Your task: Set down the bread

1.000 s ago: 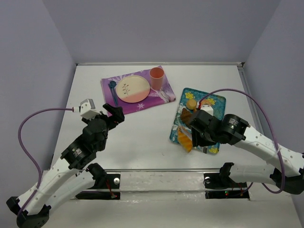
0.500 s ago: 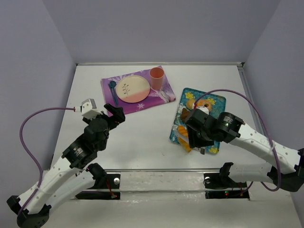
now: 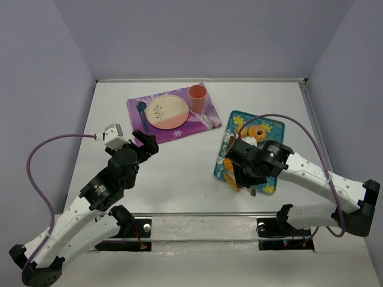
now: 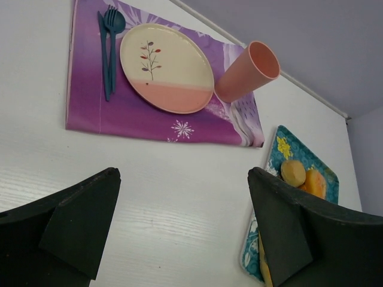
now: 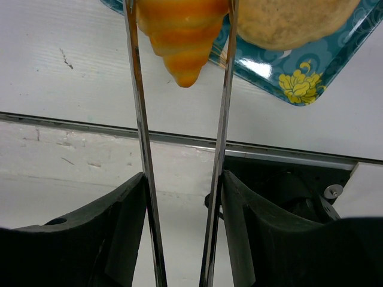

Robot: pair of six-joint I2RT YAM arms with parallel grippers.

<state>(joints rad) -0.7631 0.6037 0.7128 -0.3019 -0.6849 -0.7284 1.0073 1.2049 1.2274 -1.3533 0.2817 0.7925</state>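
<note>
The bread (image 5: 182, 36), a golden ridged croissant, lies between the two open metal blades of a pair of tongs (image 5: 139, 119). My right gripper (image 5: 182, 179) holds those tongs. From above, the bread (image 3: 231, 174) shows orange under the right gripper (image 3: 242, 170), at the near left edge of the blue flowered tray (image 3: 270, 127). Its tapered tip reaches past the tray rim (image 5: 287, 81) over the table. It is not yet lifted off the tray. My left gripper (image 3: 143, 140) hangs open over bare table, holding nothing (image 4: 182, 173).
A tan bun (image 5: 287, 21) lies beside the bread, and a brown doughnut (image 3: 259, 131) sits at the tray's far end. A purple placemat (image 3: 200, 122) at the back holds a plate (image 3: 167, 111), an orange cup (image 3: 197, 95) and blue cutlery (image 4: 109, 42).
My right wrist has swung left and turned over the tray's near end, uncovering the doughnut; the tongs are open around the bread. The left arm has barely moved.
</note>
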